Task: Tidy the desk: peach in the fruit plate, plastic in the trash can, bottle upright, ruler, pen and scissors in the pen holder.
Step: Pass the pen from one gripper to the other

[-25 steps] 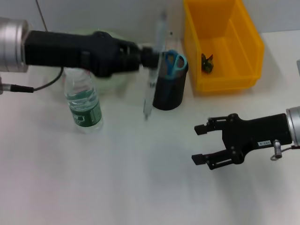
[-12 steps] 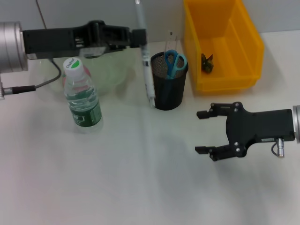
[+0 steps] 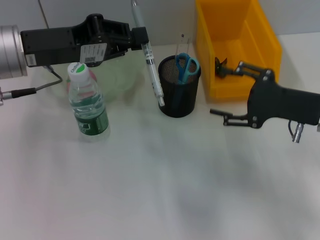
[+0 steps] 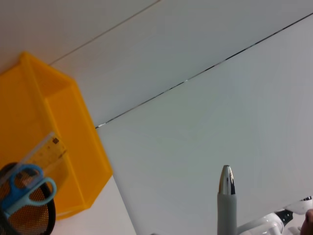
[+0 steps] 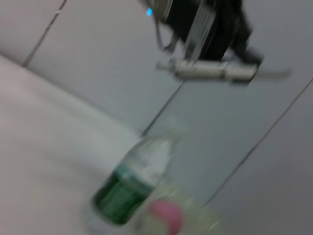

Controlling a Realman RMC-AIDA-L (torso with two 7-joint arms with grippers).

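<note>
A pale counter [image 3: 150, 180] runs up to a grey panelled wall. In the head view, the left gripper [image 3: 141, 40] reaches in over the fruit plate [image 3: 120, 75], its fingers clenched on a white pen [image 3: 150, 70] that hangs nearly upright, tip up, just beside the black mesh pen holder [image 3: 179, 92]. Blue-handled scissors [image 3: 186, 66] and a clear ruler [image 3: 181, 42] stand in that holder. A water bottle [image 3: 88, 102] stands upright near the plate. The yellow trash can [image 3: 235, 47] holds a dark scrap. The right gripper [image 3: 231, 95], fingers spread apart and holding nothing, hovers in front of the can.

The left wrist view shows the pen's silver end [image 4: 226, 181] against the wall, with holder, scissors and can at the left.

The right wrist view, blurred, shows the bottle and something pink [image 5: 165, 214] beside it.
</note>
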